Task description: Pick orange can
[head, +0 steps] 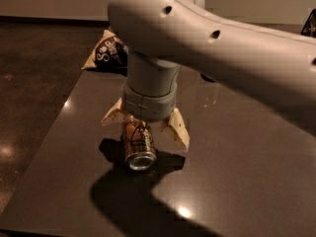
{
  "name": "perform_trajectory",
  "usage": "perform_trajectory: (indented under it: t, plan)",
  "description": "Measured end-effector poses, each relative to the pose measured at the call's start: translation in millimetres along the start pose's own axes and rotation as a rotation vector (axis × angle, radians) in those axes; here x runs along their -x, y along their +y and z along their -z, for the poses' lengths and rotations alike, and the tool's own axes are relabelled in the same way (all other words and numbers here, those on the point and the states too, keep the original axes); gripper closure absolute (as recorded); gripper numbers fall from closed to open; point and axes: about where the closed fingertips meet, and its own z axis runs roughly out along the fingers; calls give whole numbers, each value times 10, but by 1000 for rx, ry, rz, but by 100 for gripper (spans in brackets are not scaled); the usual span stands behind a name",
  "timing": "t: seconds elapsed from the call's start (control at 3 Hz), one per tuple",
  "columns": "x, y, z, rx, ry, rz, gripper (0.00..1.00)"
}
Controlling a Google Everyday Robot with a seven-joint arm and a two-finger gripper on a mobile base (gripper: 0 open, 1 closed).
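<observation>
My tool [144, 125] hangs low over the dark worktop [237, 177], directly above the orange can [139, 151]. Its two pale fingers [175, 130] stand wide apart, one on each side of the can, and grip nothing. The can lies on its side near the worktop's middle, silver end facing the camera, in my arm's [207, 31] shadow. A dark snack bag [105, 51] sits at the far left corner, well apart from the can.

Office-ish rm — dark counter [237, 172] under jaws

White arm [207, 38], seemingly tan pincer [145, 131] beneath
</observation>
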Motion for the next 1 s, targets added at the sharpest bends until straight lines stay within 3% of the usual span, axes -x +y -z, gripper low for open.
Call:
perform_trajectory:
  t: [0.67, 1.0]
  plan:
    - [109, -4, -77, 56, 8, 35, 45]
    - [77, 14, -55, 45, -23, -12, 68]
